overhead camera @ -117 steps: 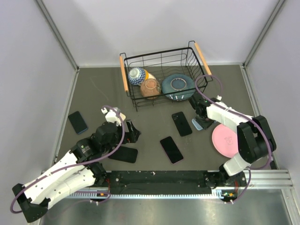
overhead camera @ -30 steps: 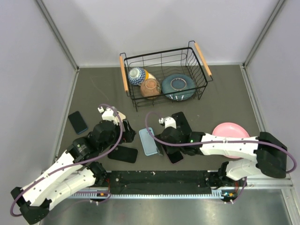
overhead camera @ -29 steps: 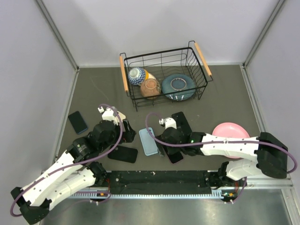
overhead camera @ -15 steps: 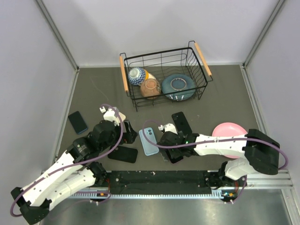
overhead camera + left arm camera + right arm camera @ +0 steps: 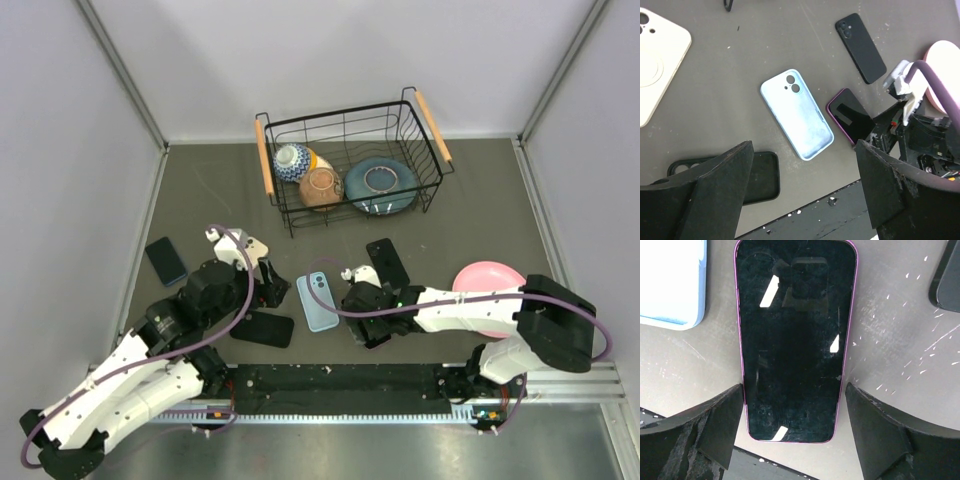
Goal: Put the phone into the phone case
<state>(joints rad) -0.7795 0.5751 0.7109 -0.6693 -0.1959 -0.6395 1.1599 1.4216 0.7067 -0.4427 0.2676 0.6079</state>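
Note:
The light blue phone case (image 5: 318,301) lies hollow side up on the table, empty; it also shows in the left wrist view (image 5: 797,121) and at the right wrist view's top left (image 5: 670,285). The purple-edged phone (image 5: 796,335) lies screen up just right of it, partly under my right arm (image 5: 367,327). My right gripper (image 5: 794,390) is open, low over the phone's near end, one finger on each side of it. My left gripper (image 5: 804,150) is open and empty, above the table to the near left of the blue case (image 5: 272,287).
A black case (image 5: 264,328) lies by the left gripper. A cream case (image 5: 657,65) lies to its far left. A black phone (image 5: 387,262), a blue phone (image 5: 165,260), a pink plate (image 5: 487,295) and a wire basket (image 5: 350,115) of dishes surround them.
The right arm carried the blue case from the right to the middle, let go of it, and moved right and nearer onto the purple phone. The left arm shifted slightly.

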